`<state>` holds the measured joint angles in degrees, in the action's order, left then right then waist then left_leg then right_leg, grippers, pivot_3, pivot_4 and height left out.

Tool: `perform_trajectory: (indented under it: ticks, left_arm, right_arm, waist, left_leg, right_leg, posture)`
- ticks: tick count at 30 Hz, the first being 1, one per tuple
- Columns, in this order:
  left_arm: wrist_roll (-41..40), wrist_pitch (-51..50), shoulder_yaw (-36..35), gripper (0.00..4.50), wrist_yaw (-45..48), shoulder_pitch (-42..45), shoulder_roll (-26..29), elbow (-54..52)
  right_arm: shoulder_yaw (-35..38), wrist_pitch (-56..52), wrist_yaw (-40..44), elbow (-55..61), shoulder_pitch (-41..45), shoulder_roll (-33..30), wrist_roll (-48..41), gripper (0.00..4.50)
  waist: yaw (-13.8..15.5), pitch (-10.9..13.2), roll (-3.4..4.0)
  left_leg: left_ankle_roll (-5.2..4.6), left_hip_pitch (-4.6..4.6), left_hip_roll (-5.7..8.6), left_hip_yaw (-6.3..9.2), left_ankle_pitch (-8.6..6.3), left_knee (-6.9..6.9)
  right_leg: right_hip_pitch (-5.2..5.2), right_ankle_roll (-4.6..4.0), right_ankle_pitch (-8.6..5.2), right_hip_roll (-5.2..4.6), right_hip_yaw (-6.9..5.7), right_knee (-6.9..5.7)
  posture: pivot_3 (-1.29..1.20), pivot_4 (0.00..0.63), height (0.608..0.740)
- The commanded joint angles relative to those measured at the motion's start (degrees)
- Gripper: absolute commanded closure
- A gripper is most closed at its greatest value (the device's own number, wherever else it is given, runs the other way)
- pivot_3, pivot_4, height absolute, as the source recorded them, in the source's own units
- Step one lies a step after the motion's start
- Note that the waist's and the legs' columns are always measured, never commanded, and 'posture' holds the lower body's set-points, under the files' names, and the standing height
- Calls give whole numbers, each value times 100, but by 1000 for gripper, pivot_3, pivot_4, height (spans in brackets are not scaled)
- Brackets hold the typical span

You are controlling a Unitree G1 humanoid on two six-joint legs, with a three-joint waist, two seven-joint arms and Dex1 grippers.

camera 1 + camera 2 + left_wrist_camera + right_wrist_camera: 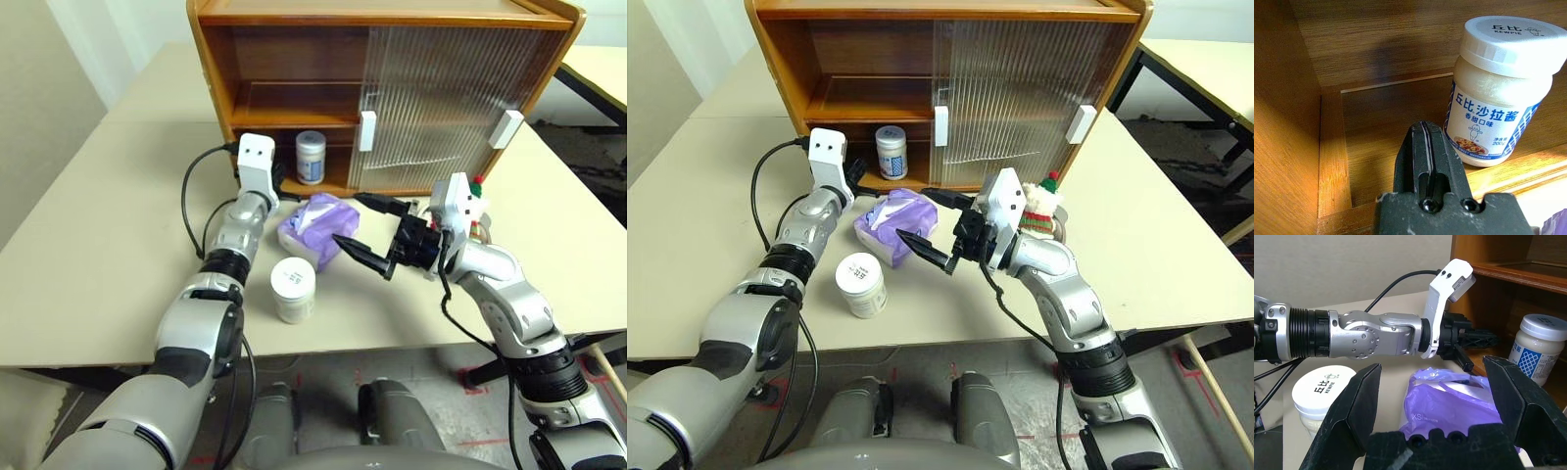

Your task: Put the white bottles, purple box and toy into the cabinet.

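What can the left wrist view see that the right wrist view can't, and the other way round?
Left wrist view: the cabinet's inside corner and the shut left end effector from behind.
Right wrist view: the second white bottle on the table and the open right end effector.
Both: the white bottle standing on the cabinet's lower shelf, and some of the purple box.

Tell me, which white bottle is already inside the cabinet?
The white bottle standing on the bottom shelf of the cabinet, beside the shut left fingers. The other white bottle stands on the table, near the purple box.
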<state>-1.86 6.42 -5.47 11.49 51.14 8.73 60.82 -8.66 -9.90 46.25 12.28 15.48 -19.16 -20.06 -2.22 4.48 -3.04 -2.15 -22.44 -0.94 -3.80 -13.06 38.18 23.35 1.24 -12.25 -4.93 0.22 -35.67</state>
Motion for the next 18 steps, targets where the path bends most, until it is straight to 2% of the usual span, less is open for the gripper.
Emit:
perform_trajectory:
  ticks: [1, 18]
  left_arm:
    - [88, 83, 105, 4472, 48, 145, -78, 82]
    - [50, 78, 109, 4472, 41, 115, -43, 82]
  right_arm:
    - [-39, 63, -8, 73, -14, -15, 47, 0]
    - [-79, 82, -10, 43, -17, 36, 70, 0]
  waist:
    - [1, 0, 0]
    - [-41, -4, -4]
  left_leg:
    - [0, 0, 0, 0, 0, 0]
    - [0, -1, -1, -1, 0, -1]
  right_leg:
    - [0, 0, 0, 0, 0, 0]
    - [0, -1, -1, 1, 1, 4]
  posture:
    - [-79, 8, 740]
    - [-75, 11, 740]
